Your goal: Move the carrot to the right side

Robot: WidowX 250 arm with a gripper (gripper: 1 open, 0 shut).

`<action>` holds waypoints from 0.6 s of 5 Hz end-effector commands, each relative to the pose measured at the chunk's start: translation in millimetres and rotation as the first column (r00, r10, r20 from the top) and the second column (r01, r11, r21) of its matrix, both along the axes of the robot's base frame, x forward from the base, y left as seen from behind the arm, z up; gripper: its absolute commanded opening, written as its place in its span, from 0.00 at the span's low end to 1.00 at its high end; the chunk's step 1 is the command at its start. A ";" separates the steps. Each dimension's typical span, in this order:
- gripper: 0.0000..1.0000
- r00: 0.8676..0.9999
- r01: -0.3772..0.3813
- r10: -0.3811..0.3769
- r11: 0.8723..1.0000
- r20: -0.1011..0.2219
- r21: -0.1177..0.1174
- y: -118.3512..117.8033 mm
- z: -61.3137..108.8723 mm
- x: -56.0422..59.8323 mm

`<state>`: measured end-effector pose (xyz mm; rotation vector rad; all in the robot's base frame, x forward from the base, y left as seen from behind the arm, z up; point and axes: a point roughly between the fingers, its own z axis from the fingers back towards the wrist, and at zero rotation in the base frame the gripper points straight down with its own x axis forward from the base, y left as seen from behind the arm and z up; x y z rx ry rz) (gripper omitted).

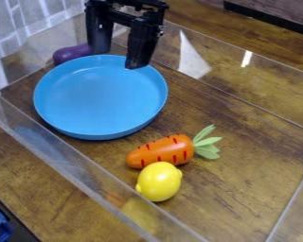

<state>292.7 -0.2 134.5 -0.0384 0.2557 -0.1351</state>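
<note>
The orange toy carrot with a light green leafy top lies on the wooden table, its leaves pointing right. It rests just below the blue plate and touches the yellow lemon in front of it. My gripper hangs above the plate's far rim, well up and left of the carrot. Its two black fingers stand apart with nothing between them, so it is open.
A purple eggplant lies behind the plate's far left rim, partly hidden by my fingers. Clear plastic walls run along the left, front and right of the wooden surface. Bare wood lies to the right of the carrot.
</note>
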 end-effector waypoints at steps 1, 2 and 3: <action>1.00 0.998 0.010 -0.010 1.000 0.056 0.009 0.4 12.1 7.8; 1.00 0.998 0.020 -0.021 1.000 0.056 0.014 -0.4 11.5 9.9; 1.00 0.998 0.030 -0.031 0.999 0.061 0.021 -1.3 14.1 9.7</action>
